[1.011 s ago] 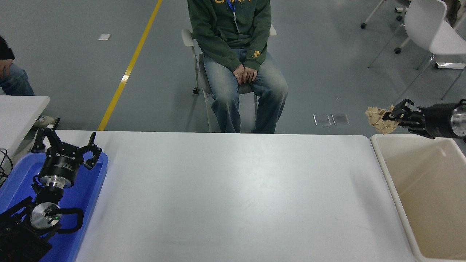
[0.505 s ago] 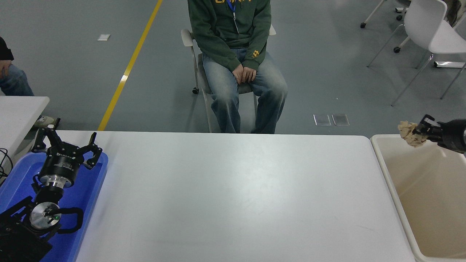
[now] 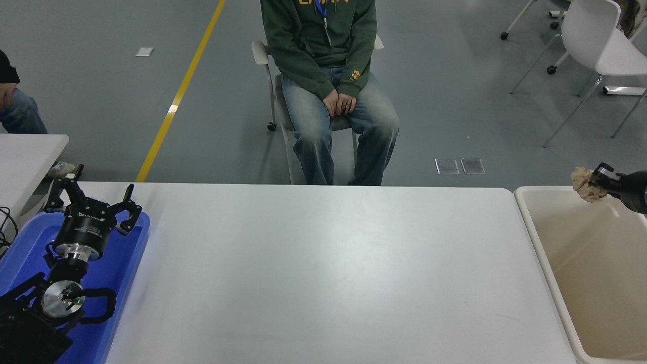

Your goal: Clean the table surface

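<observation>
Right gripper [image 3: 596,180] is pinching a crumpled tan wad of paper [image 3: 584,181], poking in from the right edge over the far rim of the beige plastic bin [image 3: 543,237]. Only the tip of the arm shows, so I can't say much about its angle.

Risk as I see it: the wad hangs right about at the bin's back edge, not over the deep middle. If the gripper lets go there, the paper could clip the rim and bounce onto the floor behind it, or roll back onto the table. Crumpled paper is light and springy, so it might also cling to a finger for a beat and drop somewhere off target. Moving it nearer over the bin's open middle before release would be safer, I'd guess.

Left gripper [image 3: 91,205] sits parked at the lower left with its fingers spread, over a blue plastic tray [image 3: 132,253].

Large white matte table surface [image 3: 323,273] fills the middle of the view, between tray and bin, and I can't spot anything lying on it, just faint scuffs.

Beyond the far edge, a person in a green hoodie and jeans [image 3: 328,86] sits on a chair with hands clasped. Grey floor with a yellow painted line [image 3: 177,96], a white chair [image 3: 596,45] at upper right, and a smaller white table corner [image 3: 30,151] at far left.
</observation>
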Controlling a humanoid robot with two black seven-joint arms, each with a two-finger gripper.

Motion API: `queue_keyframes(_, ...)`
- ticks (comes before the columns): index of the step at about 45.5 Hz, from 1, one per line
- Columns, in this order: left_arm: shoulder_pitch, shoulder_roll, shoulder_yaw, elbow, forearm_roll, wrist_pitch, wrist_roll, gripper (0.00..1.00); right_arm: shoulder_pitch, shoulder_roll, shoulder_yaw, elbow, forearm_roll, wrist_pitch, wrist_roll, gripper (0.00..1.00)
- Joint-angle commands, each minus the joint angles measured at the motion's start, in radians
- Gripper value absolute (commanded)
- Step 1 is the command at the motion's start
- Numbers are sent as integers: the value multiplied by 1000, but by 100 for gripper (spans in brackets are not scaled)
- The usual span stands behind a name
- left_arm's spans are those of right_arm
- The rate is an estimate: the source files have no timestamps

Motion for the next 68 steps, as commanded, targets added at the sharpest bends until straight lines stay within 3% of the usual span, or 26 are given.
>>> queue_keyframes(1,1,0,0,0,0,0,0,100,-54,46,-3,-11,86,-111,0,0)
queue_keyframes(13,1,0,0,0,0,0,0,100,-88,76,5,-48,157,-165,-2,0)
queue_keyframes(28,-1,0,0,0,0,0,0,100,-120,86,7,-77,367,-196,-2,0)
queue_keyframes(40,-1,0,0,0,0,0,0,100,-123,105,7,-77,385,-208,-2,0)
queue_keyframes(50,-1,0,0,0,0,0,0,100,-123,109,8,-77,393,-217,-8,28)
queue_keyframes(56,-1,0,0,0,0,0,0,100,-125,108,8,-72,401,-214,-12,71)
queue_keyframes(58,-1,0,0,0,0,0,0,100,-125,106,8,-71,402,-207,-14,100)
queue_keyframes(68,-1,0,0,0,0,0,0,100,-125,105,8,-68,407,-207,-22,100)
